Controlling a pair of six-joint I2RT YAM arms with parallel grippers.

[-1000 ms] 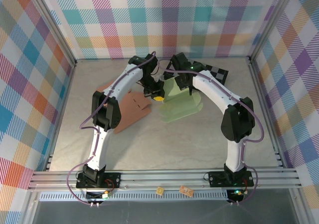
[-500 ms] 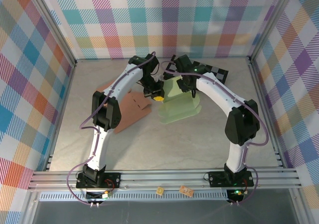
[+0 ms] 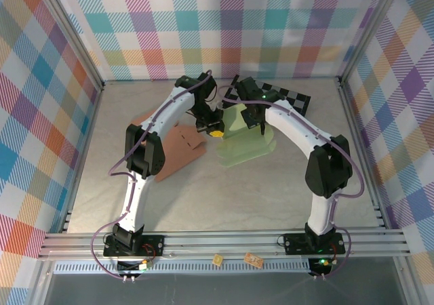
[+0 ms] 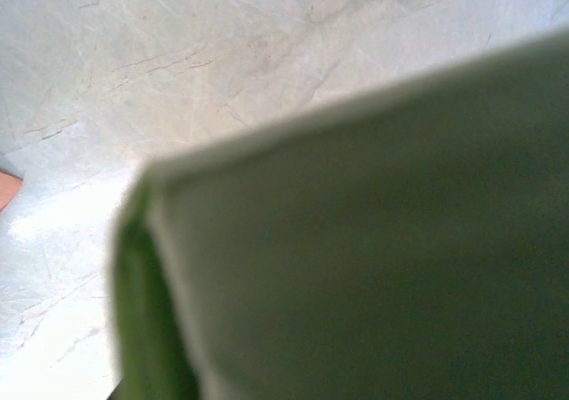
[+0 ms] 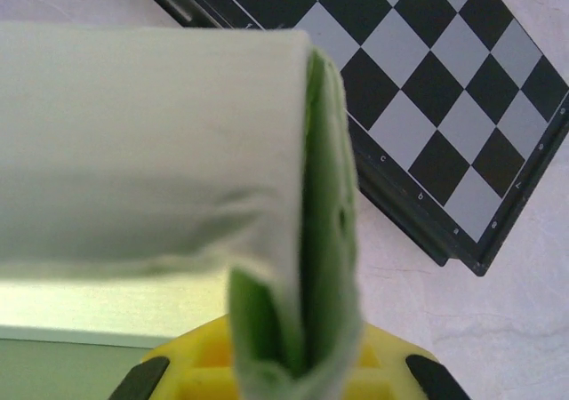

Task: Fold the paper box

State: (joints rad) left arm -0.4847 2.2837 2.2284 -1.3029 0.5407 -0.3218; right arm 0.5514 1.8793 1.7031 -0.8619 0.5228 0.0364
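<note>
While both arms hang over the middle of the table (image 3: 203, 203), I run my count: one green paper box (image 3: 245, 146), one flat brown cardboard blank (image 3: 178, 149) lying just left of it, one chessboard (image 3: 288, 99) behind it by the back wall, and two small tan pieces (image 3: 217, 258) (image 3: 254, 258) on the near rail. Two arms, two claws. The box sits centre-table, part-formed, with one panel standing up at its back and a rounded flap lying flat toward me. The left arm rises from its base, bends at the elbow above the brown blank and reaches in, wrist tipped down, so the left gripper (image 3: 214, 130) is at the box's left edge. Its jaws are closed; green paper sits blurred against that wrist camera, and I cannot tell whether the sheet is actually pinched. The right arm mirrors it, arching in from the right, with the right gripper (image 3: 261, 126) pointing down onto the raised panel. From its wrist camera I see the folded green layers running down between its closed fingers, clamped there, chessboard beyond.
</note>
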